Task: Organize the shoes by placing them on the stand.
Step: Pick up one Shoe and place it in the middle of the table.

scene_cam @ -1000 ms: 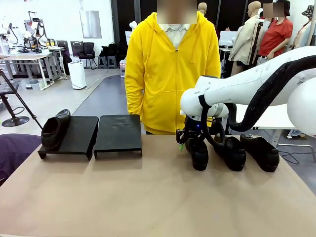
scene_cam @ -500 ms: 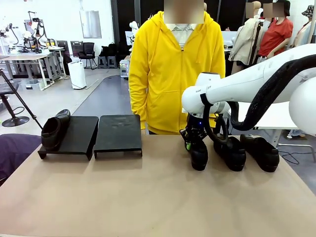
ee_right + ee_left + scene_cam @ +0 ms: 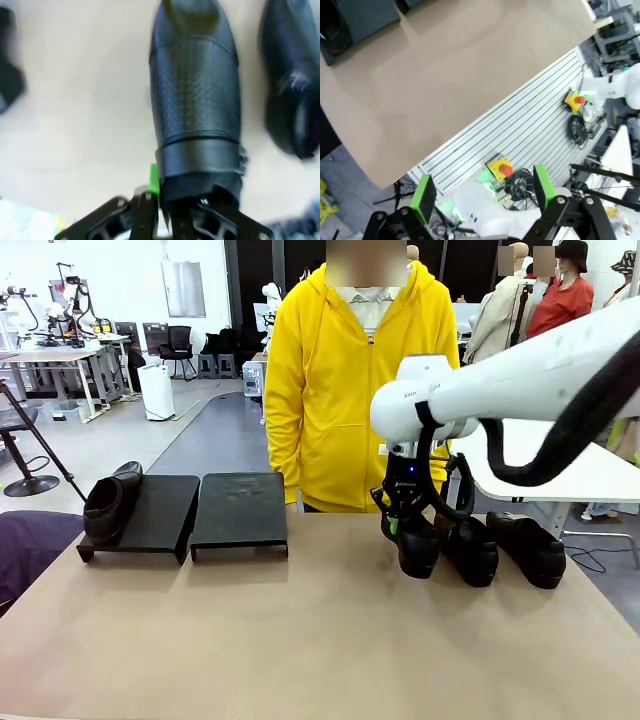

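The shoes sit in two groups in the front view. One parked shoe (image 3: 108,505) lies on the outer edge of the left stand (image 3: 155,515) at middle left of the frame, and the second stand (image 3: 240,508) beside it is bare. The other three are lined up at middle right in front of a person (image 3: 355,380) in a yellow hoodie. The right gripper (image 3: 408,523) is pressed together on the heel end of the gripped shoe (image 3: 418,548), the leftmost of the three, close beside the middle shoe (image 3: 472,550) with the far shoe (image 3: 530,548) beyond. I cannot tell whether its sole is off the table (image 3: 300,640). The step in hand looks like the lift and carry. It wants a straight rise clear of the neighbour before any sideways travel, then a level path leftward to the open part of the left stand. In the left wrist view the left gripper (image 3: 482,194) hangs with its green pads (image 3: 423,199) spread wide and nothing between them; it is best kept out of the carry path. In the right wrist view one green pad (image 3: 154,179) presses the outside of the heel collar, with the other finger seemingly inside the shoe. From such a thin-edge pinch on glossy leather the toe may droop or swing, so slow moves and a gentle set-down seem wise.
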You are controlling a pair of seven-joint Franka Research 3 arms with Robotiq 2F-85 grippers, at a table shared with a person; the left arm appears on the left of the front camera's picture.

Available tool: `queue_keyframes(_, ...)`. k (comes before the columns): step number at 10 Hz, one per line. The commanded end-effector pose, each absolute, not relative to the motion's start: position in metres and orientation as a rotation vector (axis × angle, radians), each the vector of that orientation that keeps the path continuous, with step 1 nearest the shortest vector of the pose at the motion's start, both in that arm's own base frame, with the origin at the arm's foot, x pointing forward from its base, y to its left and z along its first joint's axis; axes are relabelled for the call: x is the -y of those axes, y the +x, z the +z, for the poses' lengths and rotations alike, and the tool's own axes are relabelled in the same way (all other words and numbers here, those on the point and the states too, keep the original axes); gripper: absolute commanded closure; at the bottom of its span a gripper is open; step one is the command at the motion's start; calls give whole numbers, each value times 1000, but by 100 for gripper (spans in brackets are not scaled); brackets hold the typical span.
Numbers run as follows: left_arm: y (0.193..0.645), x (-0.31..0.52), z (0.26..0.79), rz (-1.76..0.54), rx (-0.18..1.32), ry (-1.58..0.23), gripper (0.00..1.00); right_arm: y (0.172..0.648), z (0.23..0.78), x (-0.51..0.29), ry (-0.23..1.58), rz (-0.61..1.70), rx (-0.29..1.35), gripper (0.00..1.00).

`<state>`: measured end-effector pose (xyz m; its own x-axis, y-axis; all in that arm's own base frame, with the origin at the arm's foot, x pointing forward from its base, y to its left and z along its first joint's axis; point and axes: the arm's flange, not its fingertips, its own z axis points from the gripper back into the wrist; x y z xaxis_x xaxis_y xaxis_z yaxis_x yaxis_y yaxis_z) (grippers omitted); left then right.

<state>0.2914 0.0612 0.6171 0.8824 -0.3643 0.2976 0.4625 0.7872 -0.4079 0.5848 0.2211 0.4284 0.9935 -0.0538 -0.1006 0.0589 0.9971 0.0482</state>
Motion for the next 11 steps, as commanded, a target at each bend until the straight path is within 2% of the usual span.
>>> queue_keyframes(1, 290, -64, 618, -461, 209, -501, 0, 509, 466, -233, 125, -172, -239, 100)
queue_keyframes(4, 290, -64, 618, -461, 209, -501, 0, 391, 477, -261, 64, -147, -254, 100)
queue_keyframes(6, 290, -64, 618, -461, 209, -501, 0, 347, 472, -259, 50, -106, -276, 100)
queue_keyframes(7, 290, -64, 618, -461, 209, -501, 0, 343, 475, -254, 80, -62, -215, 100)
queue_keyframes(8, 290, -64, 618, -461, 209, -501, 0, 358, 473, -267, 19, -94, -290, 100)
queue_keyframes(10, 290, -64, 618, -461, 209, -501, 0, 358, 473, -267, 19, -94, -290, 100)
queue_keyframes(11, 290, -64, 618, -461, 209, -501, 0, 343, 468, -262, 14, -89, -273, 100)
